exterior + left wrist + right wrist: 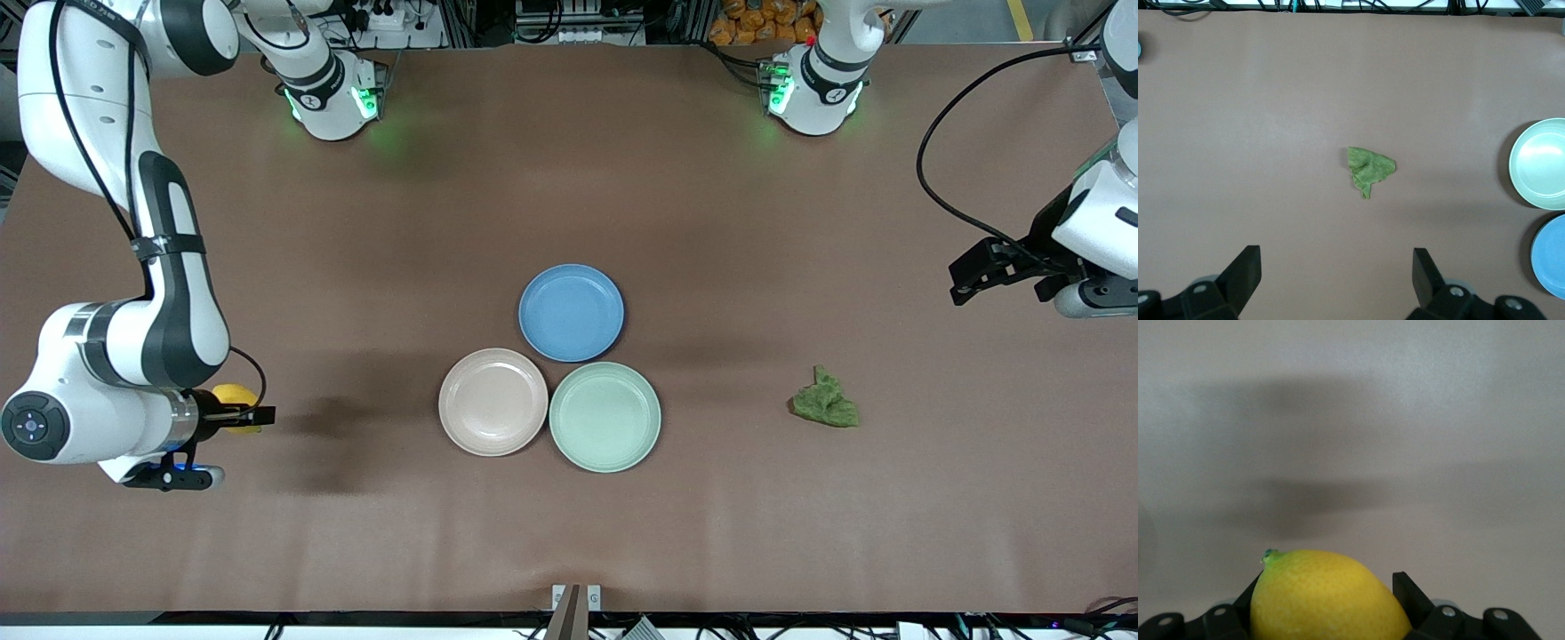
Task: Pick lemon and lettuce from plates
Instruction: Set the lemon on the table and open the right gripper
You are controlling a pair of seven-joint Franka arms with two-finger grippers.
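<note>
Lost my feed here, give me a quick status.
Right gripper shut on lemon, over right arm's end. Left gripper open, empty, above lettuce on table. Plates bare, nothing blocking.

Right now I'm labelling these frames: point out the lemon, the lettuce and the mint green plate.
lemon (1328, 597): right wrist view, middle of its yellow skin.
lettuce (826, 401): front view, centre of the leaf.
mint green plate (605, 416): front view, bare middle of the plate.
</note>
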